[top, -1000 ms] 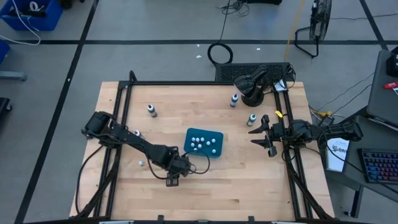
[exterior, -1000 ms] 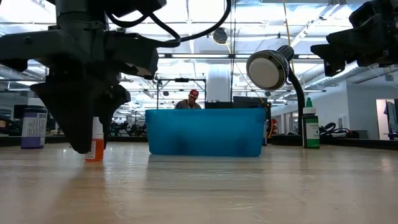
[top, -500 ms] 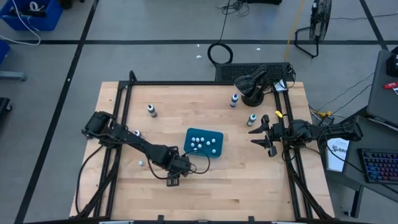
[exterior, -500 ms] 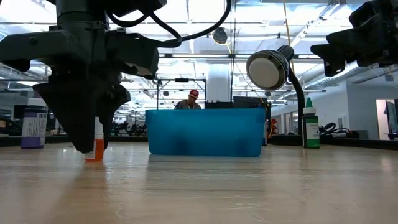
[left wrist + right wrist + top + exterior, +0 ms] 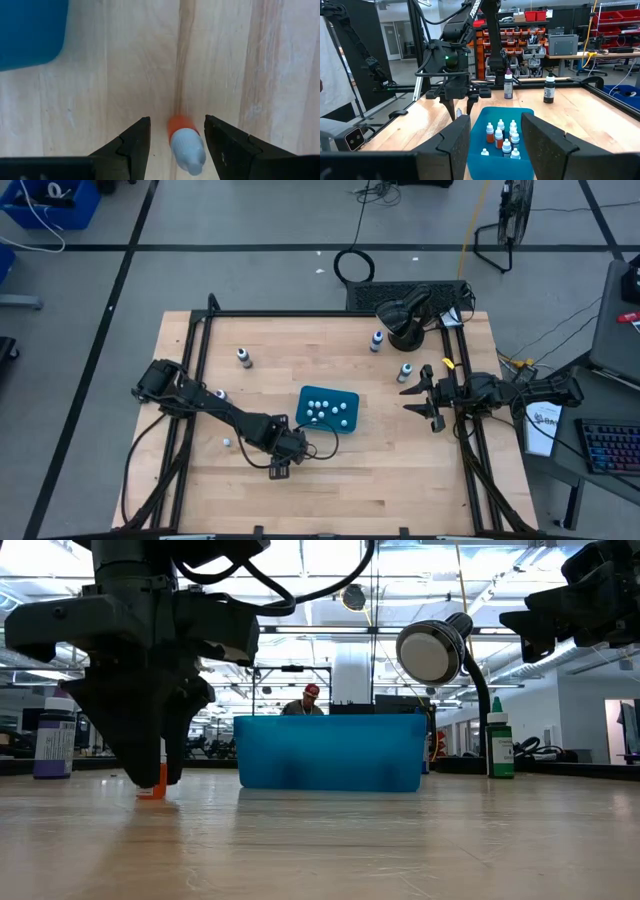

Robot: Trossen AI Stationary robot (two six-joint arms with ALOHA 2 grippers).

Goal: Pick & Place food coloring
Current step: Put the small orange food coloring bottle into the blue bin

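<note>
No writing here that can be made out.

The label on the purple-capped bottle (image 5: 55,745) at the far left of the tabletop carries print too small to read. The green bottle (image 5: 500,745) beside the lamp stand shows no legible wording either, nor do the paper sheets (image 5: 542,429) off the right edge of the tabletop. Red bins (image 5: 540,15) on the shelving at the back of the room bear no marks that can be made out from where I stand.
</note>
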